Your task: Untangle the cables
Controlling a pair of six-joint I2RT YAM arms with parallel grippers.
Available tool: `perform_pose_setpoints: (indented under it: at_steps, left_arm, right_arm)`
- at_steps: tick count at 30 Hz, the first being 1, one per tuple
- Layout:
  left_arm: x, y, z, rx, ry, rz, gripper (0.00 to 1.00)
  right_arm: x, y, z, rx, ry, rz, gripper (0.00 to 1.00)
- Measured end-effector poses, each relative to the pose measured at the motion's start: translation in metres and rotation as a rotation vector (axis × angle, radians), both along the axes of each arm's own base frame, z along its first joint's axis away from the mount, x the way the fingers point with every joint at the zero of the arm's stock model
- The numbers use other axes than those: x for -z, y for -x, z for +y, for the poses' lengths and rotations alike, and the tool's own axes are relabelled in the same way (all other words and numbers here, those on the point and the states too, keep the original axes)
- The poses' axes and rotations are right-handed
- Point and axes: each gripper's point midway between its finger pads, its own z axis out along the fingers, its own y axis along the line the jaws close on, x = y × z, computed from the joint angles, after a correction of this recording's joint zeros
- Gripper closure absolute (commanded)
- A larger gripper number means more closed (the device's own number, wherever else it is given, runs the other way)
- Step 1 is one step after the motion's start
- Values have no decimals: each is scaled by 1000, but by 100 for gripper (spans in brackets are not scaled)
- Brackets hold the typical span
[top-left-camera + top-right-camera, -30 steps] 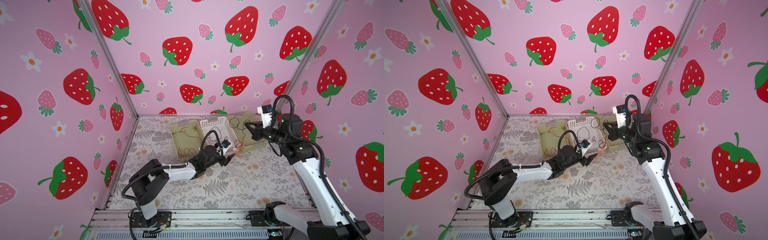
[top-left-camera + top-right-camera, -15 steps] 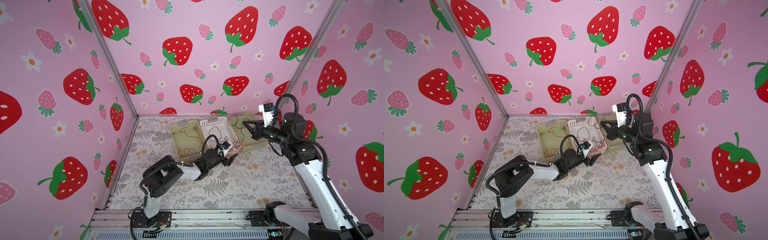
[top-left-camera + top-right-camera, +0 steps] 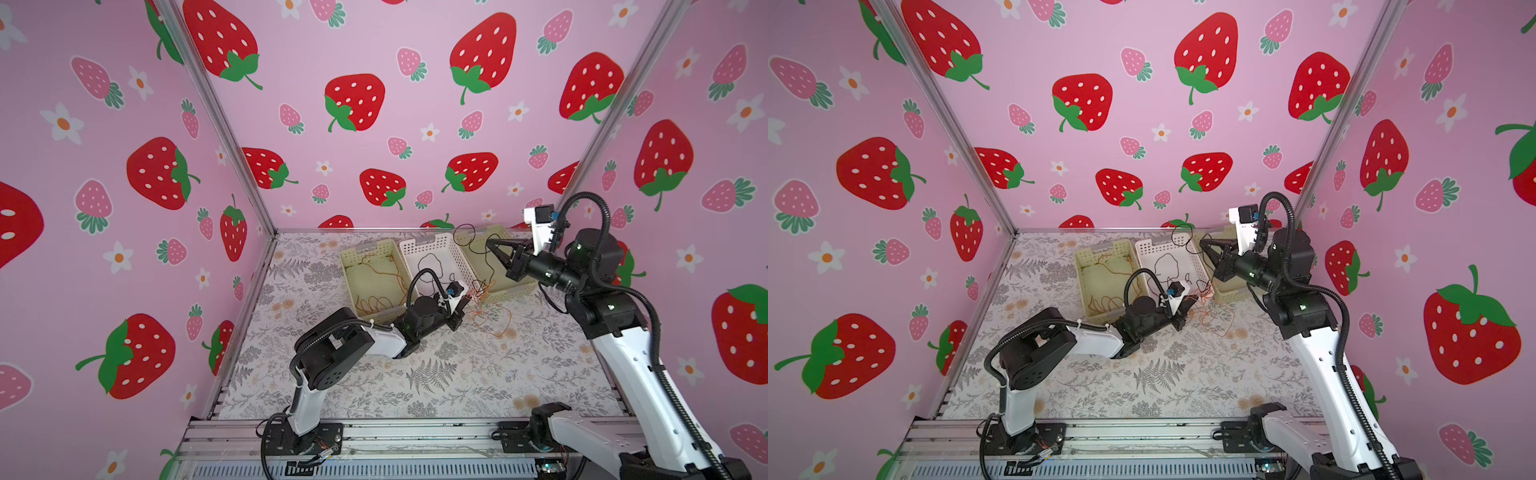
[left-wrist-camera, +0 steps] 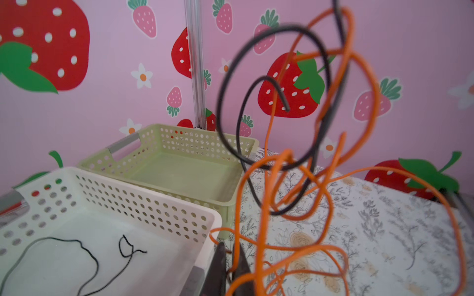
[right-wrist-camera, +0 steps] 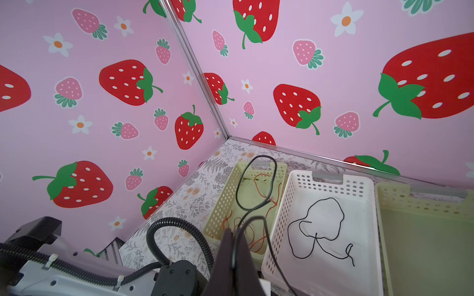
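L gripper (image 4: 230, 258) is seen low over the table (image 3: 415, 374), just in front of the white basket (image 5: 333, 185). Its jaws are pressed together on a strand of the orange cable (image 4: 259, 243). That cable is tangled w/ a black cable (image 4: 218, 110). The knot is lifted off the table by the front corners of the white basket and the R green basket (image 4: 192, 143), w/ orange loops spread on the table in front. R gripper (image 5: 233, 238) is held higher, over the R green basket. Its jaws are pinched shut on the black cable: one loop is stuck up past the tips, the rest is hung down to the knot. A 2nd black cable (image 5: 343, 215) is laid in the white basket. A brownish cable (image 3: 374, 305) is coiled in the L green basket (image 3: 365, 249).
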Motion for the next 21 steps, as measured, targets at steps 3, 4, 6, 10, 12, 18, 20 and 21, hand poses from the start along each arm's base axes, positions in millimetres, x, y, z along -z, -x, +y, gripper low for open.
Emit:
perform_pose_setpoints:
  at_steps: [3, 4, 6, 10, 12, 18, 20, 21]
  left_arm:
    - [-6, 2, 6, 7, -3, -5, 100]
    - [-10, 5, 11, 10, -4, -7, 100]
    - [-15, 11, 25, 22, -14, -3, 100]
    - [-26, 20, 60, 43, -69, 46, 100]
    - [-35, 22, 76, 35, -104, 69, 100]
    - [-36, 50, 120, 14, -205, 147, 100]
    - [-19, 61, 137, -4, -255, 198, 100]
    - [-9, 65, 146, -18, -283, 225, 100]
  right_arm:
    - [2, -4, -2, 25, 5, -2, 100]
    - [1, -5, -4, 35, 8, -8, 100]
    - [1, -9, -7, 59, 14, -17, 100]
    - [-1, -18, -17, 113, 19, -31, 100]
    - [-1, -25, -24, 146, 20, -35, 100]
    - [20, -48, -53, 254, 17, -10, 100]
    - [39, -54, -62, 284, 19, 29, 100]
    - [50, -57, -65, 297, 22, 51, 100]
